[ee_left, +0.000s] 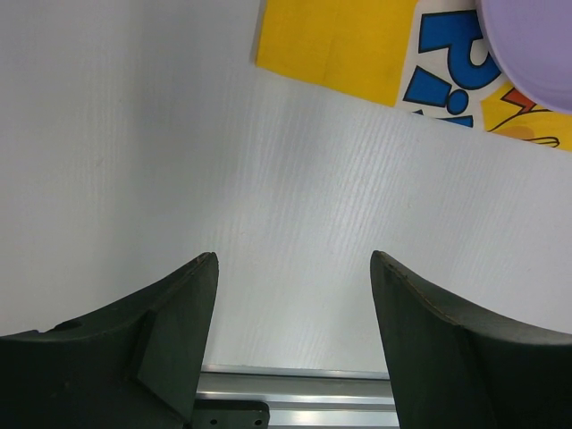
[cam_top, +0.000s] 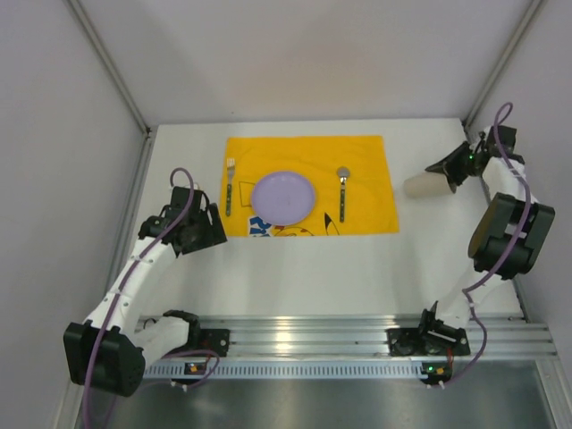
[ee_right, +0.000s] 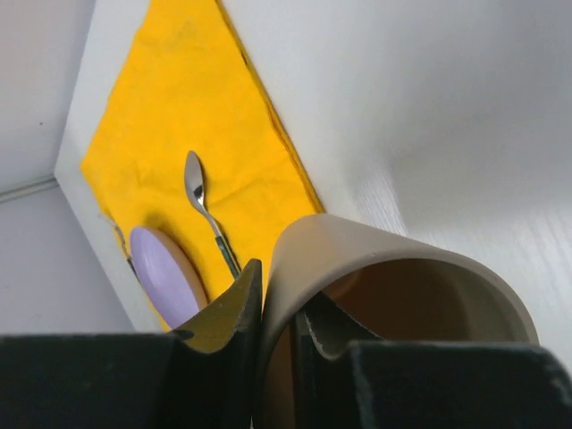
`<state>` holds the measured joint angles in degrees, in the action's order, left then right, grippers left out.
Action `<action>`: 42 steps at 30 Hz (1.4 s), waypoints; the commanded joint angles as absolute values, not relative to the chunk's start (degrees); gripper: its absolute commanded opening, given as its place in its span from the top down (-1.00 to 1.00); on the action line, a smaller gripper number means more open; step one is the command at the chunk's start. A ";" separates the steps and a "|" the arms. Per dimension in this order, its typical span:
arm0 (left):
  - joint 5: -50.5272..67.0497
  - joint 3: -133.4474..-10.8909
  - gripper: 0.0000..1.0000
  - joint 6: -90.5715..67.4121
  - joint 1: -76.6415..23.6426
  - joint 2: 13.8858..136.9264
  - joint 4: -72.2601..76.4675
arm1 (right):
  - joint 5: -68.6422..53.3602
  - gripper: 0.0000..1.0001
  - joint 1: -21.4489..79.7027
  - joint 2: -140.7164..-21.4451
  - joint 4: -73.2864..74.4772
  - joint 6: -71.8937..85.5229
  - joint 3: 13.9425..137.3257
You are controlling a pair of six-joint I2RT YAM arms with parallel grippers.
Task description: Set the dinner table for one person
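The counter point(cam_top: 313, 268) is a broad white top filling the floor of the enclosure, with a ribbed metal rail point(cam_top: 313, 335) along its near edge where both arms are bolted. On its far middle lies a yellow mat point(cam_top: 366, 174) with a cartoon print showing at its near edge. A lilac plate point(cam_top: 283, 197) sits on the mat, left of its centre. A fork point(cam_top: 230, 186) lies just left of the plate, tines pointing far, close to the mat's left edge. A spoon point(cam_top: 342, 192) lies just right of the plate, bowl pointing far, its dark handle toward the near side. Right of the mat and apart from it, a beige cup point(cam_top: 418, 184) is tipped on its side with its mouth facing right toward the right hand point(cam_top: 450, 168). That hand is closed on the cup's rim, one finger inside the wall and one outside, as the right wrist view shows. Whether the cup touches the counter cannot be told. The left hand point(ee_left: 295, 259) hangs over bare counter just near and left of the mat's near left corner, its jaws spread wide with nothing between them.
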<state>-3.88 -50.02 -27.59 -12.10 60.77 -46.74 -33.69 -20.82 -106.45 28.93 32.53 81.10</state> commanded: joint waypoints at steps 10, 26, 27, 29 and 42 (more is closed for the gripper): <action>-3.78 -49.31 -0.47 -28.12 -12.39 59.85 -44.39 | -0.27 1.00 6.48 -109.23 53.61 20.39 121.18; -6.06 -48.87 -0.47 -28.74 -12.39 56.25 -44.30 | 29.17 1.00 21.53 -134.65 55.11 16.00 142.12; -6.06 -48.87 -0.47 -28.74 -12.39 56.34 -44.30 | 29.88 1.00 21.62 -134.91 54.59 15.47 142.12; -6.15 -48.87 -0.48 -28.83 -12.39 56.60 -44.30 | 29.88 1.00 21.53 -135.70 53.80 15.21 141.77; -5.80 -49.04 -0.47 -28.83 -12.48 58.18 -44.65 | 22.24 0.85 19.43 -134.03 44.38 21.62 130.08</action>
